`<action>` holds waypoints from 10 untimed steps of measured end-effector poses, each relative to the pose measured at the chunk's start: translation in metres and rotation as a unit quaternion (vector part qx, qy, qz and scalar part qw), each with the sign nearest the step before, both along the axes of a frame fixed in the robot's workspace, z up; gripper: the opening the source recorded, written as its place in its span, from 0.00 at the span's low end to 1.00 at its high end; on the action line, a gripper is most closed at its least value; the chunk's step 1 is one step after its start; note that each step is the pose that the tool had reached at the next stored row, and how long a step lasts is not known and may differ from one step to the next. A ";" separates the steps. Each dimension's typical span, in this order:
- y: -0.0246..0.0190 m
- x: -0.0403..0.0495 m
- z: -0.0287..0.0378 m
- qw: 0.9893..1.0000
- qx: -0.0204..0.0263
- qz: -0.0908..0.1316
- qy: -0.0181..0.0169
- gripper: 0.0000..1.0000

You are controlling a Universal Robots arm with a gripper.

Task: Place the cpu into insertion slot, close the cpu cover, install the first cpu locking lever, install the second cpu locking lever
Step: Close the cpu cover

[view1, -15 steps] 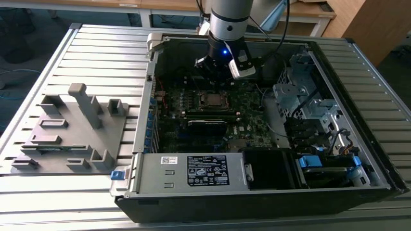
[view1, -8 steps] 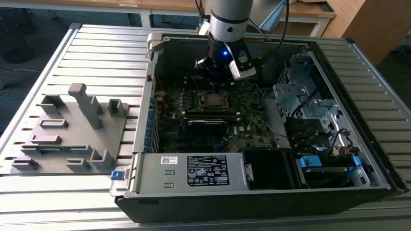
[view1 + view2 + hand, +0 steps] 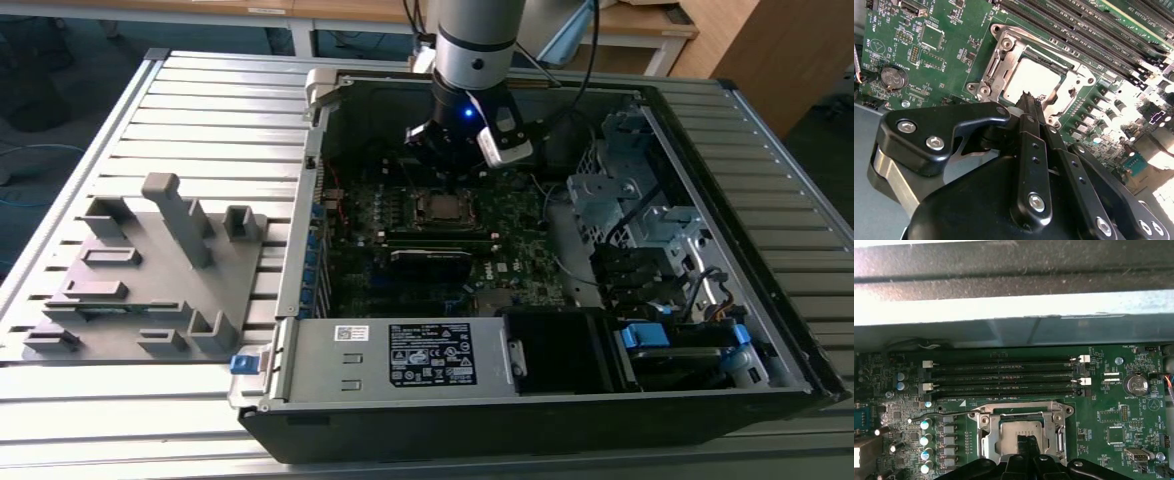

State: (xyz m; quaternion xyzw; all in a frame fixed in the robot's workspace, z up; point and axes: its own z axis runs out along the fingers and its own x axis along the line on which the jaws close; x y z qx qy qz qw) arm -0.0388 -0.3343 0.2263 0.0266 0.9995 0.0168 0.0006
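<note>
Black hand (image 3: 1027,100), fingers pinched shut on nothing visible, hung over the cpu (image 3: 1034,80), which lay in the slot (image 3: 438,207) under the lowered cover (image 3: 1003,52). The exterior view showed the case (image 3: 534,432) holding the board (image 3: 523,272) on the counter (image 3: 200,90). The first wrist view showed memory slots (image 3: 1004,375) beside the slot.

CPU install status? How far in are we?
Done: the cpu is seated, and the cpu cover looks to be down over it. In hand: the shut claw is at the cover's edge. Left: both latching steps, which I can't confirm.
</note>
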 end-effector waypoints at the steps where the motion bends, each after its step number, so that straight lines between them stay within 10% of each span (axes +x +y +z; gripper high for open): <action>1: 0.0000 0.0000 0.0000 1.000 0.000 0.000 0.000 0.10; 10: 0.0000 -0.0002 -0.0022 1.000 0.000 0.000 0.000 0.10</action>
